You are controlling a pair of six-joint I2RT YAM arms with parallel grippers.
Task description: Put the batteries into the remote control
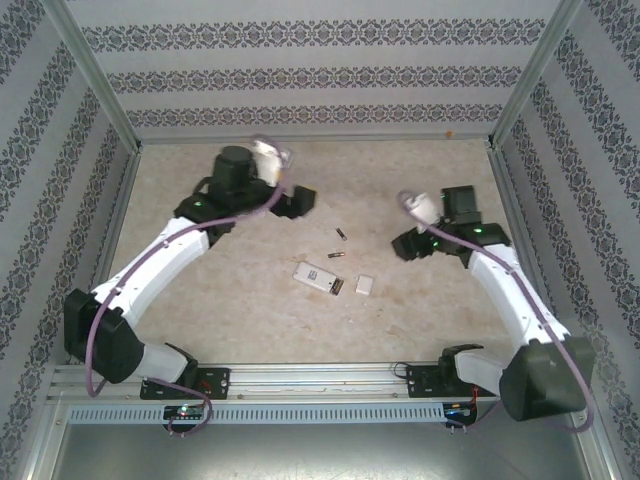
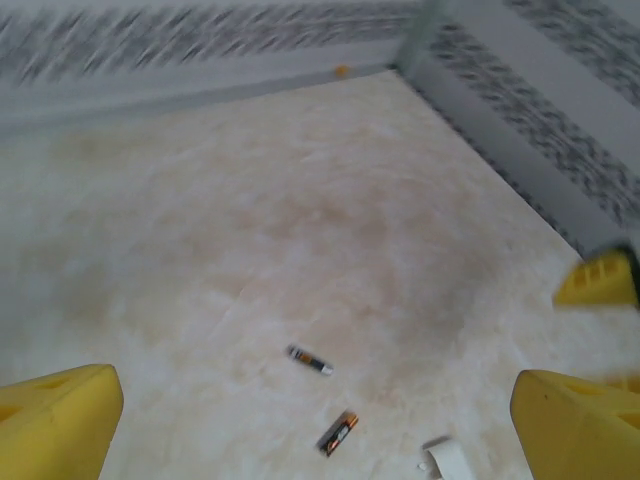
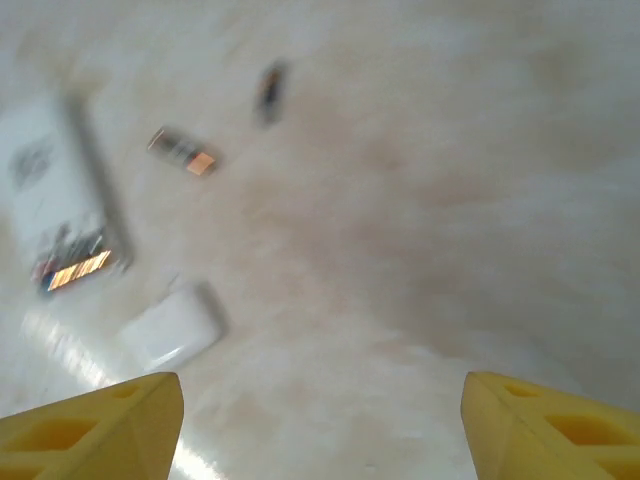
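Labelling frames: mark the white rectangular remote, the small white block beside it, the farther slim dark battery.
white rectangular remote [image 1: 318, 277], top view, body's middle.
small white block [image 1: 364, 285], top view, centre.
farther slim dark battery [image 1: 343, 235], top view, mid-barrel.

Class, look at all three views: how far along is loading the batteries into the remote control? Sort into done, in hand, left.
Done: a small white piece, likely the cover, lies off beside the remote, whose open end shows a coppery glint too blurred to read. In hand: nothing; left gripper and right gripper stand open, empty. Left: two batteries lie loose on the table, to load.
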